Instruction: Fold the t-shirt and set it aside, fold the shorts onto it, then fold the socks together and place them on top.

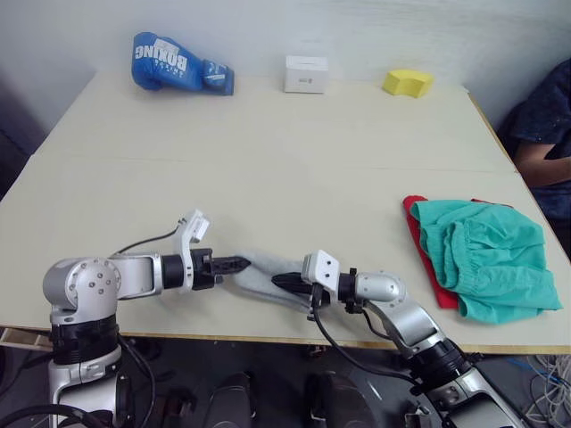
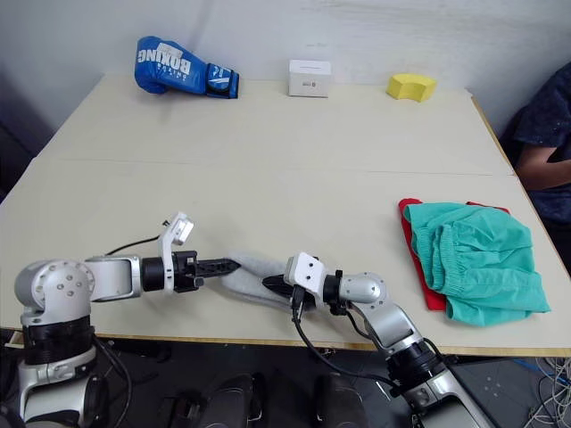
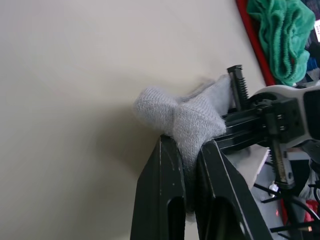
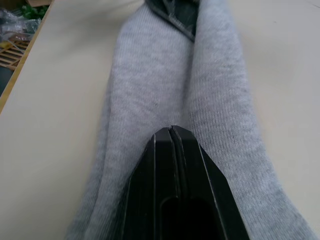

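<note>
The left gripper is clamped on one end of the socks, its two black fingers pinching a bunch of grey knit between them. The right gripper meets the middle of the socks; its fingers are pressed together at the tips, and we judge that a thin fold of fabric is caught there (the contact itself is hidden).

The socks lie in a low roll at the two grippers, near the front edge of the table, left of centre. We expect them to handle as light, limp and stretchy: they will sag when lifted, so hold each end by a full pinch of doubled cloth.

Well to the right, the shorts lie crumpled on the t-shirt, where the socks belong.
</note>
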